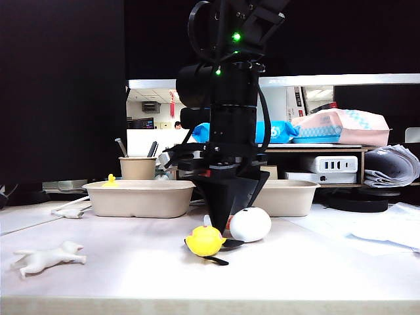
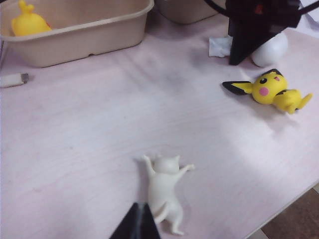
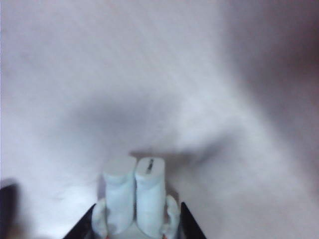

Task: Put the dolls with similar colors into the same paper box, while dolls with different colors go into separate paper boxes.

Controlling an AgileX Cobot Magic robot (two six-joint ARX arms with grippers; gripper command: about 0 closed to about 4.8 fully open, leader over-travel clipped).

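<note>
Nearest, at the table's front edge: white four-legged animal [image 1: 46, 257], sprawled flat, with left gripper [image 2: 141, 225] held well away from it, tips together. Mid-table, right gripper [image 1: 220, 223] down on white ball-headed figure [image 3: 149, 194], jaws pressed in on its body, seemingly clamped; yellow Pichu with black-tipped ears [image 1: 205, 241] just beside. Step in hand: picking up the white figure. Calls next for a straight lift, then a carry to the right paper box [image 1: 292, 197], contents hidden from here. Left paper box [image 1: 141, 200] holds the yellow duck [image 1: 110, 180].

no legible text, labels, brands or numbers on anything shown
</note>
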